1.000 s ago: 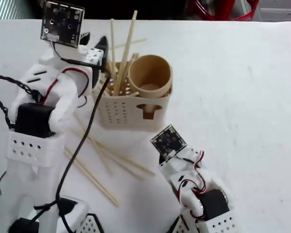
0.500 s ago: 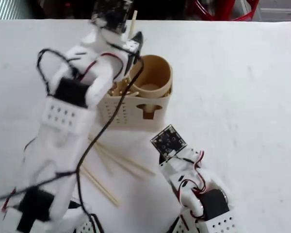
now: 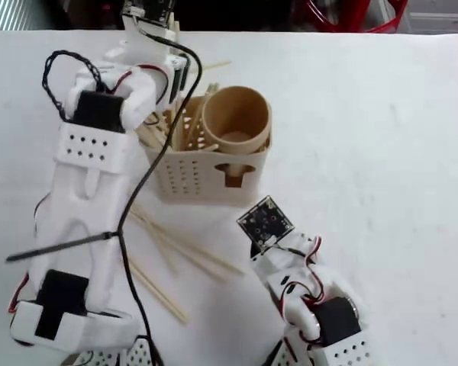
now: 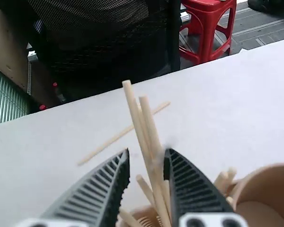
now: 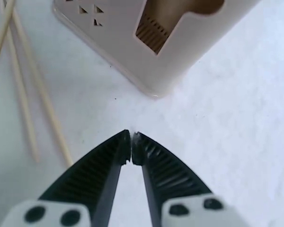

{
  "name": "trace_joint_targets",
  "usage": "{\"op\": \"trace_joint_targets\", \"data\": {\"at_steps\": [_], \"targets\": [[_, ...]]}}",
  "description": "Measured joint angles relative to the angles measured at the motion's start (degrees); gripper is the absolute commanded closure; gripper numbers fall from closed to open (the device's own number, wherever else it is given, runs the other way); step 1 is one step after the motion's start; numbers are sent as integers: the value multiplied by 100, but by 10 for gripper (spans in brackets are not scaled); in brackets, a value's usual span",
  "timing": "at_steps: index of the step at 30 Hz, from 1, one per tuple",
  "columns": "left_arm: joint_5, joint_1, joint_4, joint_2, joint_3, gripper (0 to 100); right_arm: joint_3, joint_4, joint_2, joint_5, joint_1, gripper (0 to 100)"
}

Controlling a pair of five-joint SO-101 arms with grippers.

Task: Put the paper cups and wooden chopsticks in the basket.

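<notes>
Several loose chopsticks (image 3: 159,294) beside basket (image 3: 187,180)

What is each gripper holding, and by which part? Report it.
The right gripper is shut and empty. In the left gripper, chopsticks stand between the fingers below their top ends, touching one finger only, so apparently not clamped.

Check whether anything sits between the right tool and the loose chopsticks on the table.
Nothing visible does. The right tool, shut, points at the table. The chopsticks lie beside it, and the basket stands ahead, not in the path.
</notes>
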Motion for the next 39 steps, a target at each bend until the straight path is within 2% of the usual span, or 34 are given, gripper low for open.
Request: {"op": "trace_joint_targets", "data": {"at_steps": [4, 7, 10, 12, 16, 19, 21, 27, 29, 34, 39], "targets": [[0, -18, 554, -844, -9, 869, 0, 0, 0, 0, 0, 981], [0, -281, 897, -1881, -9, 869, 0, 0, 0, 123, 0, 981], [-185, -1081, 1160, -2752, 0, 869, 0, 0, 0, 202, 0, 981], [-316, -1767, 1275, -2778, 176, 868, -18, 9, 0, 457, 0, 981], [-387, -3007, 1495, -2057, 1143, 865, -668, 316, 378, 1037, 0, 981], [-378, -3481, 1855, -1345, 1538, 863, -1363, 352, 1240, 1178, 0, 981], [-255, -3560, 2057, -826, 1670, 845, -1899, 369, 2057, 1319, -132, 981], [1204, -3534, 2171, 369, 1688, 758, -3473, 387, 5169, 1248, -1319, 975], [1538, -3534, 2092, 633, 1688, 758, -3771, 387, 6066, 1125, -1793, 935], [1723, -3534, 1837, 1064, 1688, 758, -3895, 220, 7481, 1073, -2875, 785], [1714, -3877, 1424, 1081, 1688, 758, -3895, -158, 8220, 1046, -3033, 811]]}}
